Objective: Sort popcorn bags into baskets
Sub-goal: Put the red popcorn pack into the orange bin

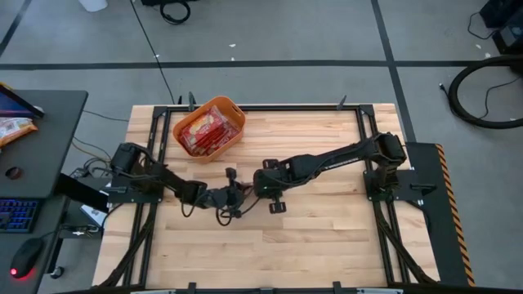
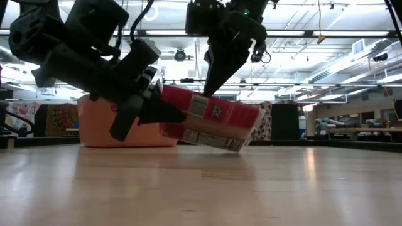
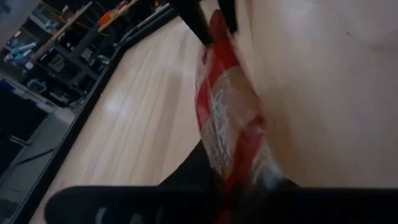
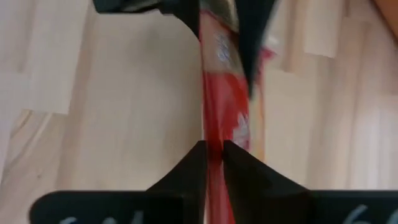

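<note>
- The left gripper (image 2: 164,112) sits near the middle of the table, its 2 dark fingers (image 3: 205,180) pinched narrow on 1 end of a red popcorn bag (image 2: 210,119).
- In the left wrist view the bag (image 3: 230,124) runs edge-on away from those fingers, its red and pale print facing sideways.
- The right gripper (image 2: 210,85) meets the same bag from above at its upper edge, near the middle; in the right wrist view its 2 fingers (image 4: 189,171) stand close on either side of the bag's thin edge (image 4: 227,106), with only a narrow slot between them.
- Whether the right fingers press the bag or merely flank it, I cannot tell.
- In the low view the bag hangs tilted between the 2 grippers, its left end high at the left gripper and its right lower corner down near the wood, close to touching it.
- In the high view the 2 grippers come together near the table's centre, the left arm (image 1: 155,175) reaching in from the left side and the right arm (image 1: 335,159) from the right.
- The orange basket (image 1: 231,106) stands at the far left part of the table, well apart from the held bag, set at a slant to the table edge.
- Several more red bags (image 1: 204,131) lie stacked inside the basket.
- The wooden table (image 1: 327,237) is bare around the grippers.
</note>
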